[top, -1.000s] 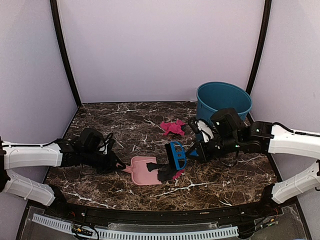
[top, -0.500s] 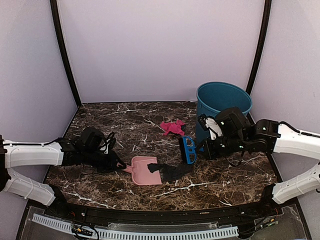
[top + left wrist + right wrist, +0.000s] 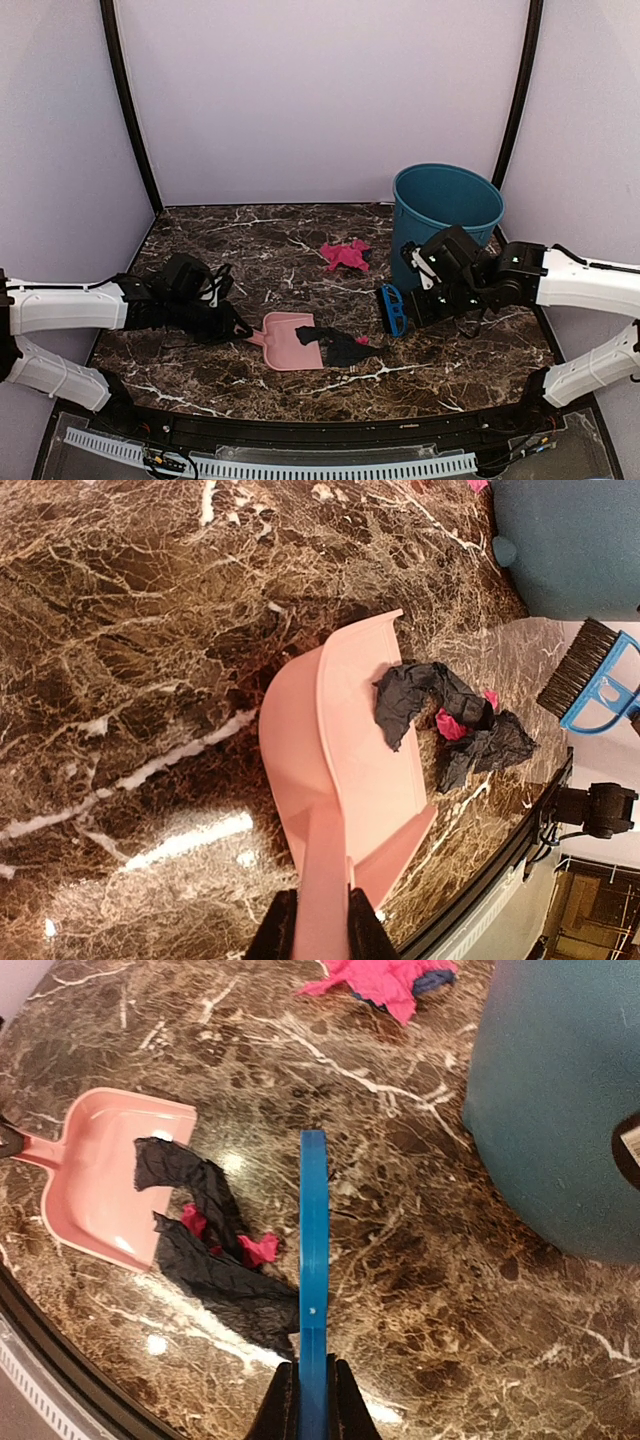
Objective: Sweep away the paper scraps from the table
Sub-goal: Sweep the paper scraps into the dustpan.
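Several scraps stretch from left gripper's clamped dustpan toward right gripper's clamped brush.

Tabletop: dark brown marble-pattern surface with white veins, polished and glossy, showing patches of light glare.
Dustpan: pale-pink plastic, smooth, faint sheen.
Paper scraps: thin paper, black and magenta, crumpled, matt.
Brush: smooth blue plastic body; dark, matt bristles.
Bin: teal plastic, smooth, satin finish.

Pincer grips dustpan handle; black paper scraps seemingly straddle lip.
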